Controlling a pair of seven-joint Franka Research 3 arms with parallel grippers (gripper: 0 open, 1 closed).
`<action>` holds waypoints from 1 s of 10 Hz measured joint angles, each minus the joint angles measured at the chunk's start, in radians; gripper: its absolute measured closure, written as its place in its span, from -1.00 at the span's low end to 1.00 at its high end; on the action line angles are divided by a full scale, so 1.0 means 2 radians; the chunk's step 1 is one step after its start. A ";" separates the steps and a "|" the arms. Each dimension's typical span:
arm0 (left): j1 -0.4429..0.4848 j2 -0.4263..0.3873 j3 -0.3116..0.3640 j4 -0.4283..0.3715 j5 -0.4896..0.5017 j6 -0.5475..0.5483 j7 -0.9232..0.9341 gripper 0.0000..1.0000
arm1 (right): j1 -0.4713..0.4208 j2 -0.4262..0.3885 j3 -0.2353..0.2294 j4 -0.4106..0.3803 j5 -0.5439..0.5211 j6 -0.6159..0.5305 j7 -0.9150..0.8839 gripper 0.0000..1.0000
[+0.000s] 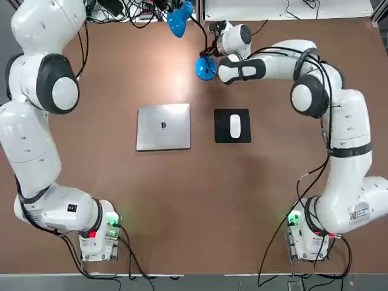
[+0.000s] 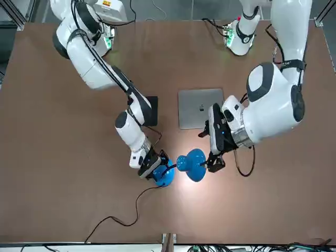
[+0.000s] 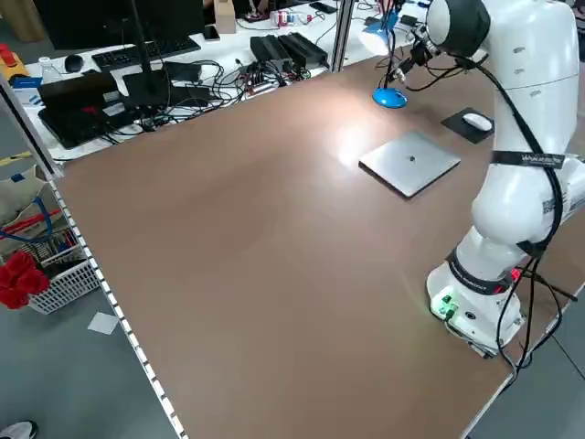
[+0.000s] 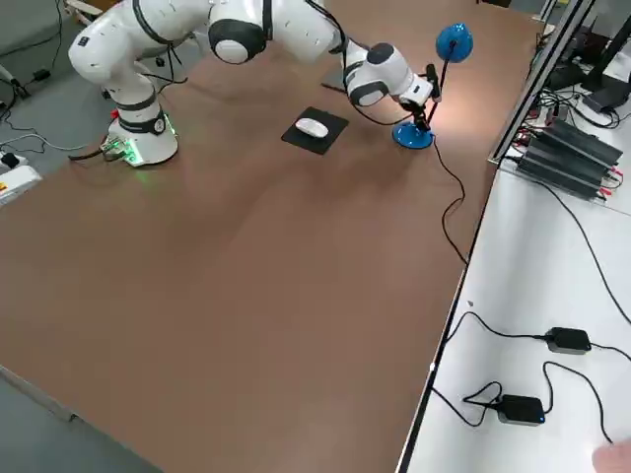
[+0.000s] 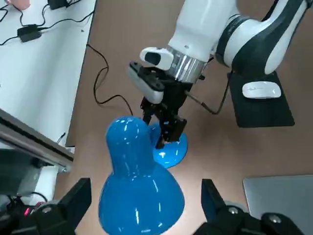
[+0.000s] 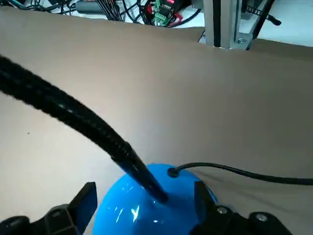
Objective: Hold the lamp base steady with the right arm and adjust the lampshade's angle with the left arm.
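From my remote seat, working outward from the robot's side: laptop (image 1: 163,127) first, beside it the mouse (image 1: 235,126) on its pad (image 1: 245,137), well short of the lamp. Out past them, right gripper (image 6: 145,200) is down at the base (image 6: 146,210), fingers spread, the blue disc between them. One finger overlaps the rim; whether it touches, I can't tell. The stem (image 6: 93,125) rises from the disc at a slant.

And here's the left gripper (image 5: 144,199), at the far side of the table, jaws wide, nothing pinched. The shade (image 5: 142,196) lies straight ahead of it, wide end nearest, between the fingers; its long axis runs away from the gripper to the narrow neck, on the right arm's side. Left is clearly the nearer hand for it. I'd settle the right's hold first, then close left across that axis and turn gently; the round, glossy cone could slip.
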 joint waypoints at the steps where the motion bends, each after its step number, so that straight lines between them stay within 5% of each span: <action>1: 0.000 0.004 -0.005 0.000 0.000 0.000 0.007 -0.98 | 0.005 0.009 -0.005 0.011 -0.001 0.000 0.000 -0.64; 2: 0.000 0.007 -0.006 0.000 0.000 0.000 0.008 -0.98 | 0.006 0.017 -0.006 0.020 -0.003 0.000 0.000 -0.35; 10: 0.000 0.026 -0.007 0.001 -0.033 0.052 0.009 -0.98 | 0.013 0.028 -0.009 0.032 -0.005 0.000 -0.003 0.32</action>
